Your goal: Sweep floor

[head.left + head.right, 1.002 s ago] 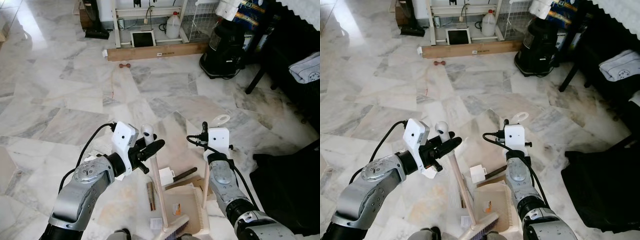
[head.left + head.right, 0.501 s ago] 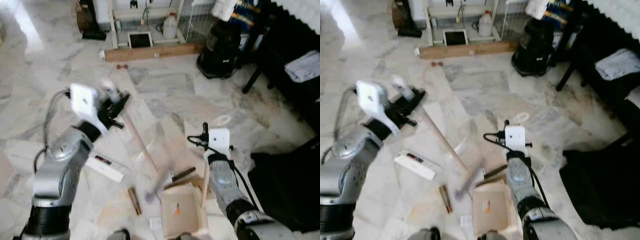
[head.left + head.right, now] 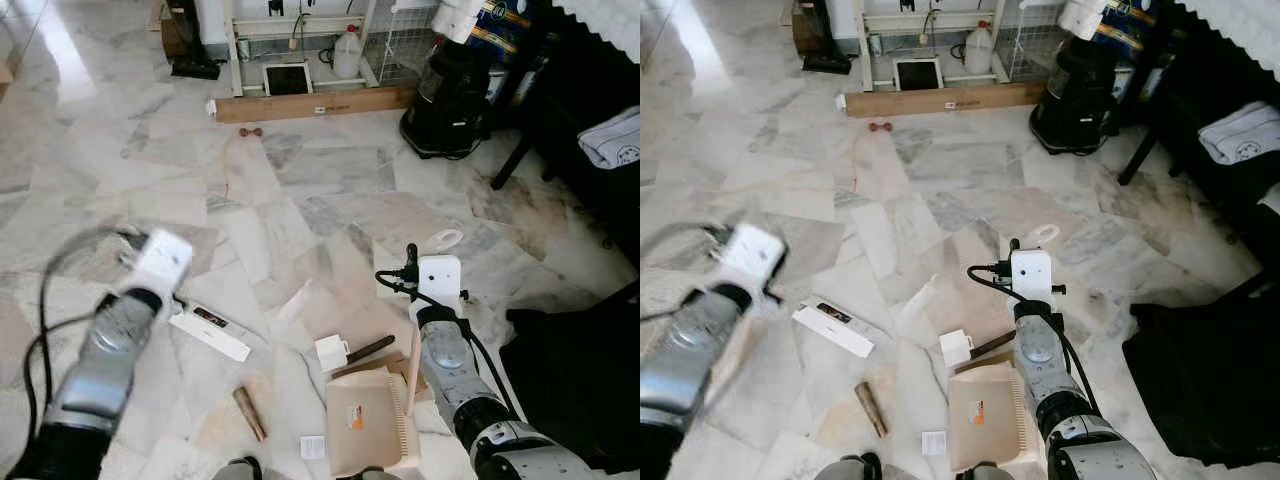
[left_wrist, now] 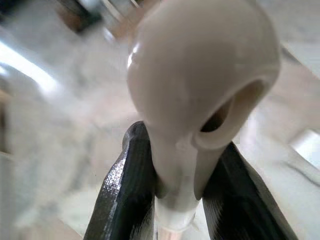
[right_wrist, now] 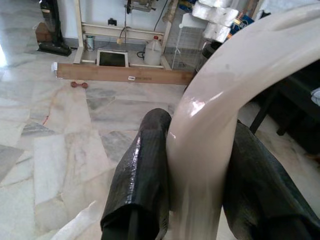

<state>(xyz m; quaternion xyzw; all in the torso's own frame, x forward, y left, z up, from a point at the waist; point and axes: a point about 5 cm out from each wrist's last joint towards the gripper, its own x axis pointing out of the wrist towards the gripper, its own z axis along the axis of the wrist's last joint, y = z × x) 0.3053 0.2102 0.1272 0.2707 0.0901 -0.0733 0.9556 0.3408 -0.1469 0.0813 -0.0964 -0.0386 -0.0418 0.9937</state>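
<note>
Debris lies scattered over the marble floor [image 3: 300,200] in the left eye view: a white flat box [image 3: 210,334] at about 8 o'clock from frame centre, a brown tube [image 3: 250,413] at 7 o'clock, a small white block [image 3: 331,352] with a dark stick [image 3: 370,348] touching it near 6 o'clock. The dustpan [image 3: 368,432] sits at 6 o'clock, mouth toward the litter, its upright handle [image 3: 412,368] running up to the right arm. The left arm [image 3: 105,350], motion-blurred, is at 8 o'clock.

Right eye view shows the same layout, with a small paper scrap [image 3: 933,441] just beside the pan at its 9 o'clock.

Left wrist view: the left end effector [image 4: 187,200] pinches the broom handle [image 4: 200,75] just under its rounded, eyeleted cap.

Right wrist view: the right end effector [image 5: 192,185] clamps the dustpan handle's curved loop [image 5: 220,100].

Judgement: sweeping well means keeping the pan's lip flat on the floor and drawing the bristles in short, low strokes from 9 o'clock toward the mouth, taking the nearest pieces first so nothing scatters past.
</note>
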